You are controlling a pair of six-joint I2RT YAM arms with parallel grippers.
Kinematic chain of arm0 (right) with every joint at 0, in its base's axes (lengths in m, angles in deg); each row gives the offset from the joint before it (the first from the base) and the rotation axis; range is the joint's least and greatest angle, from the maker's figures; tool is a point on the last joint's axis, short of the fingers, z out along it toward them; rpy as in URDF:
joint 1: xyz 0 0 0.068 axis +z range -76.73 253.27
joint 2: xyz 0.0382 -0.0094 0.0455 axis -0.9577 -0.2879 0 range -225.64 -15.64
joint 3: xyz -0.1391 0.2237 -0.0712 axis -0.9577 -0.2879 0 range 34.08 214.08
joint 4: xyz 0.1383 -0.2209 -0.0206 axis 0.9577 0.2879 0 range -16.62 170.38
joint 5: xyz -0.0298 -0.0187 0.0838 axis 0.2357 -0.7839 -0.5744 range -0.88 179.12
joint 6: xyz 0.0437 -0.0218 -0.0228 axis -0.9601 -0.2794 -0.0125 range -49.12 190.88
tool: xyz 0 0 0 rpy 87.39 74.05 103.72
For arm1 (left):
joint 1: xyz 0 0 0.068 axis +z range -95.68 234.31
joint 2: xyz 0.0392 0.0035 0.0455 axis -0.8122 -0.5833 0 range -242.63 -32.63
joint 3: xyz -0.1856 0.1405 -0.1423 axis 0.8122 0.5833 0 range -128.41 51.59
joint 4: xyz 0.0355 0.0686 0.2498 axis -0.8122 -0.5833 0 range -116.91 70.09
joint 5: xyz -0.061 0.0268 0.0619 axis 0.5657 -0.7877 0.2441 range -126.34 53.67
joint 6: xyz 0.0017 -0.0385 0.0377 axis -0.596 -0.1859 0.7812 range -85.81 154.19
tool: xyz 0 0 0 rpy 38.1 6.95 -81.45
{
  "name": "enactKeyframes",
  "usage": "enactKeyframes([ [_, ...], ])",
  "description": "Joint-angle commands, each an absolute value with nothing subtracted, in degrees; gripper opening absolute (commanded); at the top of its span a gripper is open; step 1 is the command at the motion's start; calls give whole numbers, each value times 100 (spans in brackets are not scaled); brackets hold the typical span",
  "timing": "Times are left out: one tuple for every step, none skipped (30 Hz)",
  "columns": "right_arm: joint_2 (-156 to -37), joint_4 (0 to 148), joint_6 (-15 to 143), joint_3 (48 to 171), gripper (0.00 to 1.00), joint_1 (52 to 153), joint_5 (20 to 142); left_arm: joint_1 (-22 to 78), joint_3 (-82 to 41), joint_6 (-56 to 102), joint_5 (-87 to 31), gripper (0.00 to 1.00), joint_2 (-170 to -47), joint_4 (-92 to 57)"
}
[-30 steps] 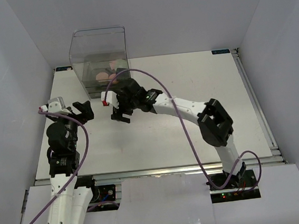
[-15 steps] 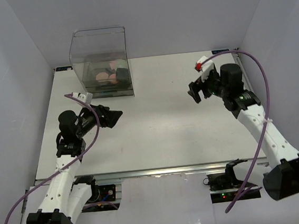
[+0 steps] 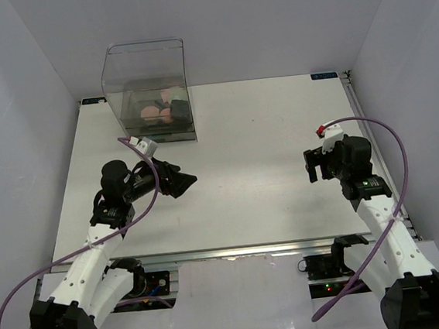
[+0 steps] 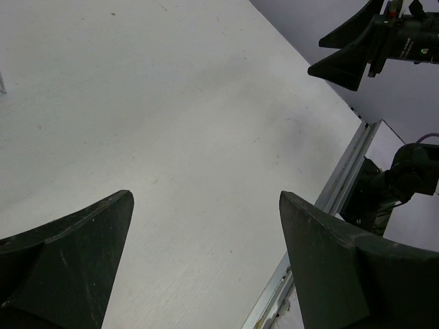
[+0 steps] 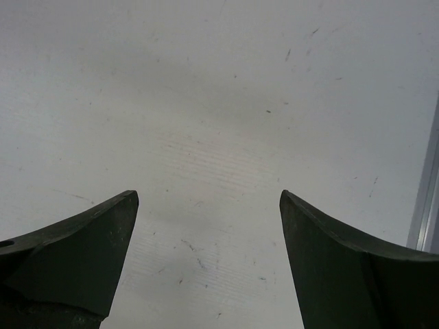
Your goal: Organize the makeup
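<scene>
The makeup [image 3: 158, 110] lies inside the clear box [image 3: 144, 63]. Its items are too small to tell apart beyond pink and dark patches behind the glossy wall. In both wrist views the bottom edge cuts off the left fingers [image 4: 72, 257] and the right fingers [image 5: 75, 250]; only the tip sections show.
</scene>
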State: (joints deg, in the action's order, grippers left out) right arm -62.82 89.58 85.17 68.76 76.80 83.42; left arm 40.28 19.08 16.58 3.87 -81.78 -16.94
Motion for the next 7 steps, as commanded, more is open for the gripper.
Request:
enactKeyframes([
  [-6098, 8589, 8429, 6885, 90, 7405, 8216, 3944, 1749, 1813, 274, 98, -8033, -1782],
  [-6069, 8594, 8447, 6873, 90, 7398, 8136, 3938, 1749, 1819, 262, 98, -8027, -1788],
  [-6044, 8588, 8463, 6864, 90, 7397, 8088, 3937, 1749, 1827, 260, 98, -8019, -1796],
  [-6008, 8578, 8472, 6854, 90, 7316, 8065, 3937, 1749, 1833, 234, 98, -7992, -1806],
  [-5971, 8565, 8476, 6841, 90, 7228, 8051, 3937, 1749, 1839, 204, 98, -7961, -1819],
  [-5942, 8548, 8474, 6824, 90, 7208, 8045, 3936, 1749, 1848, 186, 98, -7944, -1833],
  [-5903, 8531, 8463, 6807, 90, 7186, 8018, 3931, 1749, 1859, 170, 98, -7927, -1833],
])
